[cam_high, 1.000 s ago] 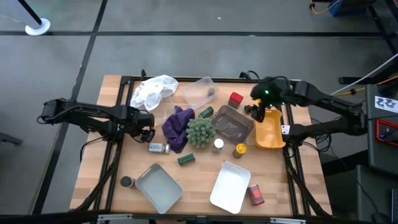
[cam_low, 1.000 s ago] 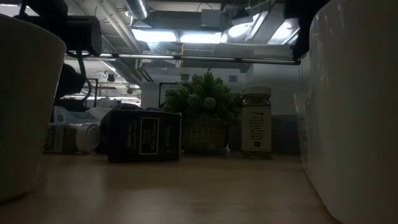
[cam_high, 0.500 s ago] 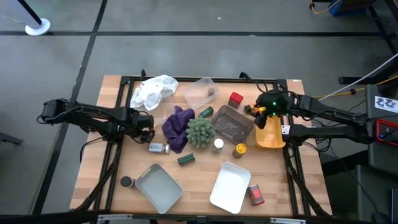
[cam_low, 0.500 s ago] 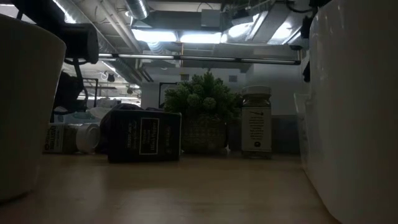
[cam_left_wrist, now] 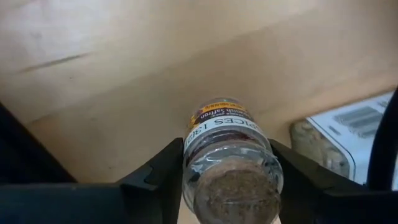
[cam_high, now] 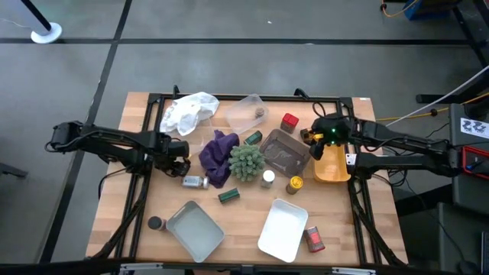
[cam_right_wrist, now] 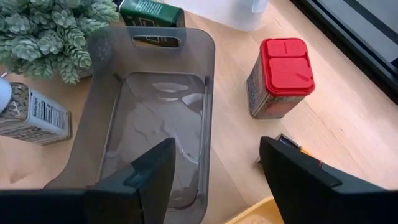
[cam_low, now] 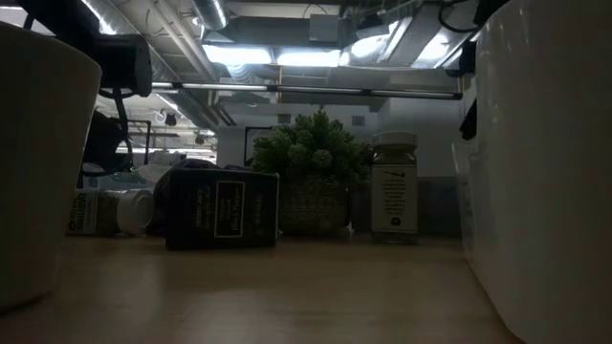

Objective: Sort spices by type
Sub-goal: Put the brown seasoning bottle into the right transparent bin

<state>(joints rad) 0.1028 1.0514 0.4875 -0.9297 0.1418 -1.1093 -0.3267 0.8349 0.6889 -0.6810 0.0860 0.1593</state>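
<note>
My left gripper (cam_high: 179, 159) is near the table's left side, shut on a clear glass spice jar (cam_left_wrist: 229, 160) with a saffron label. My right gripper (cam_high: 315, 139) hangs open over the gap between the grey tray (cam_right_wrist: 158, 124) and the yellow tray (cam_high: 331, 162). A red tin (cam_right_wrist: 281, 77) stands just beyond its fingers. Other spices stand or lie scattered: a dark green tin (cam_high: 253, 138), a white-capped jar (cam_high: 267, 178), a yellow-capped jar (cam_high: 295, 184), a lying green tin (cam_low: 222, 210), a lying jar (cam_high: 194, 181), a black-capped jar (cam_high: 156, 224) and a red tin (cam_high: 314, 239). My left gripper pinches the glass jar's body near its corked top between the two fingers (cam_left_wrist: 163, 171), one on each side. The fingers come from above, slanting down. The jar's cork end faces the wrist and its base points at the table; whether that end rests on the wood I cannot tell.
A spiky green plant (cam_high: 246, 161) and purple cloth (cam_high: 219, 156) sit mid-table, with a white cloth (cam_high: 189, 111) and a clear container (cam_high: 246, 113) toward the far edge. Two white trays (cam_high: 195, 230) (cam_high: 282, 228) lie near the front edge. Bare wood shows left of the cloth.
My right arm has come down from above the yellow tray's far end and shifted slightly toward the grey tray, staying open. My left gripper has closed on the jar in about the same place.
</note>
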